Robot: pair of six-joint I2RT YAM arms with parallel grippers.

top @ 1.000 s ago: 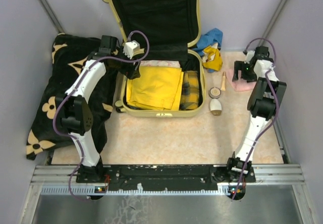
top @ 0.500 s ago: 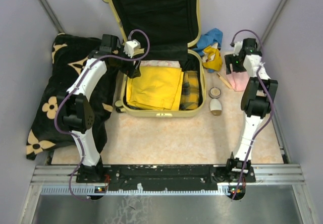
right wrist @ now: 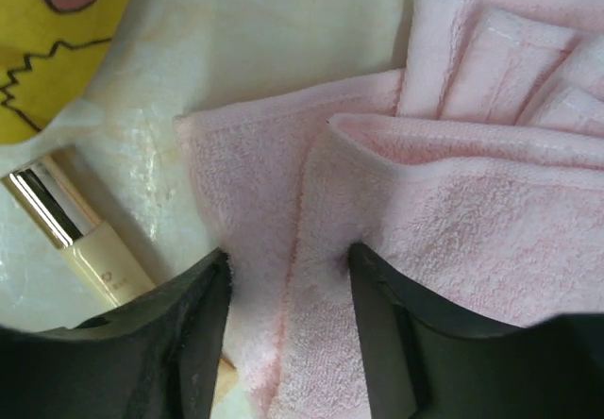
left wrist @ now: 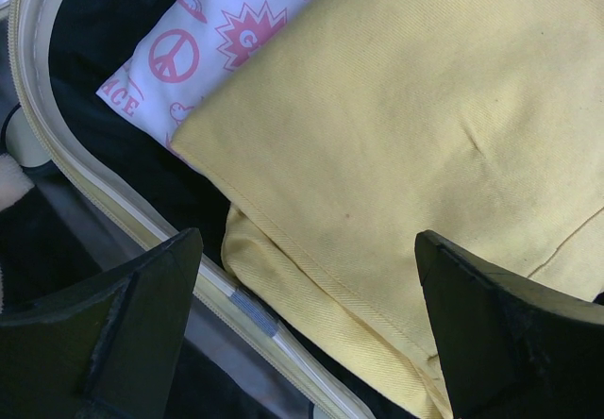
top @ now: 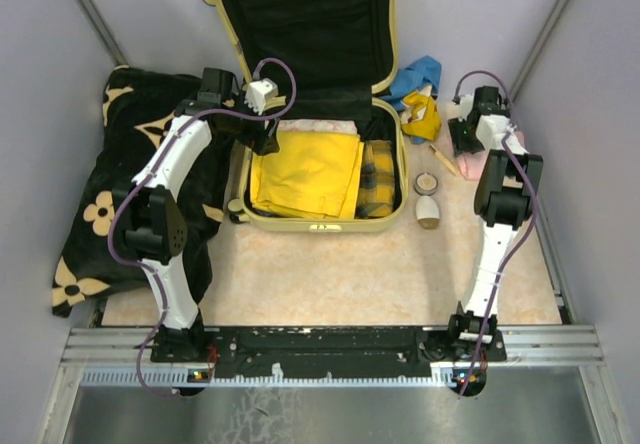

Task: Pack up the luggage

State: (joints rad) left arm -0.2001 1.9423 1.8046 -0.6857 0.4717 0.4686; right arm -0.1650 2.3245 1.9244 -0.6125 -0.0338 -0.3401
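Note:
The pale-yellow luggage (top: 320, 226) lies open at the back centre, its black-lined lid (top: 305, 24) upright. Inside lie a folded yellow cloth (top: 305, 174), a yellow plaid cloth (top: 377, 192) and a white cloth with pink prints (left wrist: 217, 23). My left gripper (top: 268, 144) is open and empty over the case's left rim (left wrist: 123, 221), just above the yellow cloth (left wrist: 425, 108). My right gripper (top: 467, 142) is at the back right, closing on a fold of a pink towel (right wrist: 453, 202), which barely shows from above (top: 507, 144).
A black blanket with tan flowers (top: 90, 194) lies at the left. Right of the case are a blue cloth (top: 420, 72), a yellow printed item (top: 422, 116), a slim cream tube (right wrist: 80, 240), a round compact (top: 427, 182) and a white egg-shaped item (top: 428, 209). Walls stand close on both sides.
My right gripper has moved back and to the left, and the pink towel has shifted with it. The left arm has not moved.

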